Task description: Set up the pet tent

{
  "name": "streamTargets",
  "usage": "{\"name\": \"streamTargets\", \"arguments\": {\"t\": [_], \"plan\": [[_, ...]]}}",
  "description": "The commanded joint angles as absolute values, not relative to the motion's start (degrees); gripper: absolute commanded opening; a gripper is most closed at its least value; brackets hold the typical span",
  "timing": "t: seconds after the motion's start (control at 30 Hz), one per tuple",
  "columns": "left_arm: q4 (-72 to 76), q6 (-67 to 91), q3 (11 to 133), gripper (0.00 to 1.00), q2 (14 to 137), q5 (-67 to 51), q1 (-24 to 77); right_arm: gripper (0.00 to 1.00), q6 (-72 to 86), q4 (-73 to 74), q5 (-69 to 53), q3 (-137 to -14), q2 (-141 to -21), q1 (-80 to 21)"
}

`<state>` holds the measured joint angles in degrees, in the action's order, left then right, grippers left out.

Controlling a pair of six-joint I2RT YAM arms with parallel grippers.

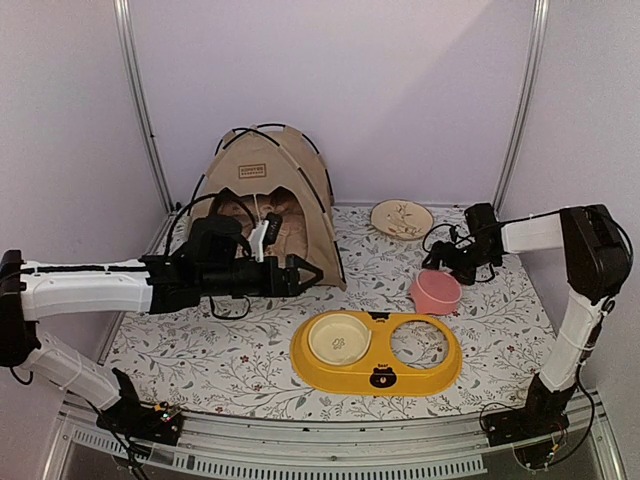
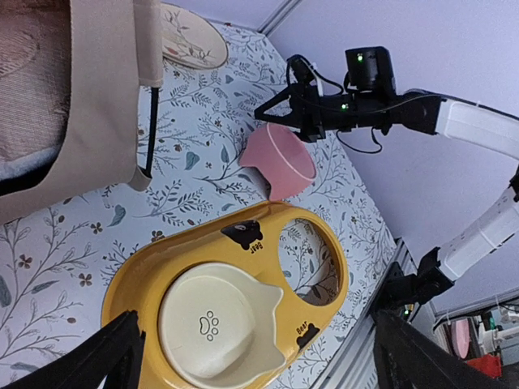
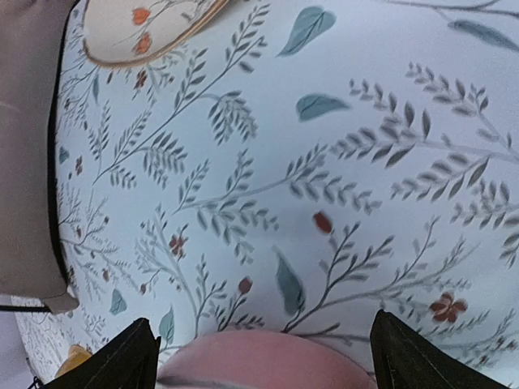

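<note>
If your left arm swings back: its wrist and cabling lie just in front of the beige canvas pet tent with thin black poles (image 1: 265, 190). A snag there could, I judge, drag or buckle it.
Bowl risk: if your right arm drops, it could tip the pink plastic bowl (image 1: 436, 292) toward the yellow two-hole tray (image 1: 380, 350).
Tent: upright at the back left of the floral surface (image 1: 200, 350), doorway facing the arm bases.
Left tool (image 1: 312, 273): stretched rightward across the doorway, jaws wide apart, empty.
Right tool (image 1: 437, 262): reaching in from the right, close over the bowl, jaws wide, holding nothing.
</note>
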<state>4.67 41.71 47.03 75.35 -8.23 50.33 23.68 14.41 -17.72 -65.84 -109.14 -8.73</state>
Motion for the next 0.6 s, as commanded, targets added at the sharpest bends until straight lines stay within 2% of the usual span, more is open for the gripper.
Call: {"name": "streamTargets", "arguments": {"t": [0.0,0.17,0.43,0.57], "plan": [[5.27,39.99,50.78,0.99,80.42,-9.98,52.41,0.96,29.71,8.48,-11.32,-55.17,-96.75,-9.05],[5.6,40.32,51.6,0.99,82.87,-10.11,53.19,1.0,33.58,5.65,-7.88,-45.15,-84.94,-8.78],[4.28,39.92,51.71,1.0,84.11,-10.57,53.36,0.99,41.96,1.07,-19.36,-30.16,-69.65,-10.54],[4.77,40.38,51.19,0.99,84.72,-10.81,53.46,0.99,47.5,2.41,-17.8,-25.07,-61.95,-15.1]]}}
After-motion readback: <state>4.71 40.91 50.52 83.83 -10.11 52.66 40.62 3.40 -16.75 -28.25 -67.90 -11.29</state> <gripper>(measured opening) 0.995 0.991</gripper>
